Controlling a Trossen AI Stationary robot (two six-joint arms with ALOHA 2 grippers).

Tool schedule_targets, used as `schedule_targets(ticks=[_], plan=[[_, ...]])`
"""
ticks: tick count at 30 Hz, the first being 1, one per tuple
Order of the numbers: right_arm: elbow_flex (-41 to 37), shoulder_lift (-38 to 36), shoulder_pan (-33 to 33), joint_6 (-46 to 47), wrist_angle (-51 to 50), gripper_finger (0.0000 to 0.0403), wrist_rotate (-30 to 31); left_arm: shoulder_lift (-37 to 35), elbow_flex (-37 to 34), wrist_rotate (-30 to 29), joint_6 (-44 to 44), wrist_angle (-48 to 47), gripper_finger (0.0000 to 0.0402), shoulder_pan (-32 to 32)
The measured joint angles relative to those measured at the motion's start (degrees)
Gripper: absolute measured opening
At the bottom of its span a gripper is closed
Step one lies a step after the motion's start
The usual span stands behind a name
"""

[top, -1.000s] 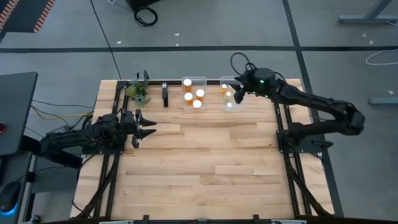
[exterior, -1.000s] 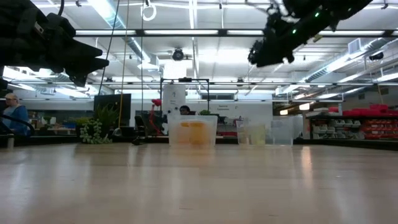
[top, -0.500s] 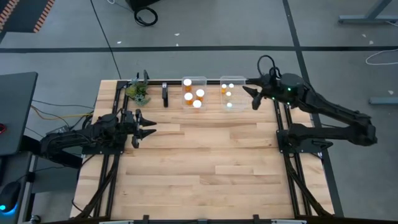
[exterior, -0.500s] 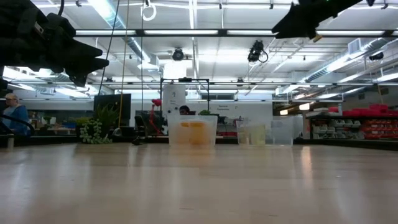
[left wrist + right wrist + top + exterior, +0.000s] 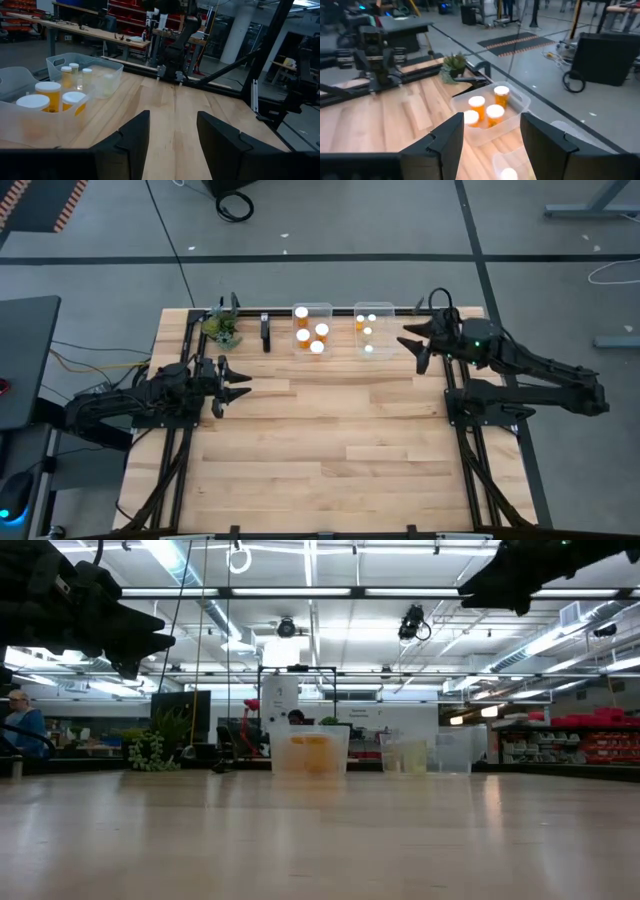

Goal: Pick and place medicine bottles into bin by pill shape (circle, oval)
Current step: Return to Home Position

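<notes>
R arm [image 5: 530, 364] pulled back off right bin [image 5: 373, 304] | jaws wide open, empty

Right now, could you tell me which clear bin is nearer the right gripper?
The right-hand bin, holding four small-capped bottles; the right gripper is beside it, while the left-hand bin of wider orange bottles sits farther off.

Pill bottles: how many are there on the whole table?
8 pill bottles: four orange ones stand in the left clear bin, and four paler ones in the right clear bin. None shows on the bare table, though one could hide behind another.
</notes>
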Motion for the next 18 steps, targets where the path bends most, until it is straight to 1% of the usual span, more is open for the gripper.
schedule_targets(ticks=[9,18], plan=[[-12.64,-8.12,4.70,3.43,10.27,0.0202,0.26,-0.02,-0.02,-0.02,0.00,0.00,0.0172,0.00],[-19.64,-13.78,9.01,4.58,13.27,0.0202,1.00,-0.02,-0.01,-0.02,0.00,0.00,0.0172,0.00]])
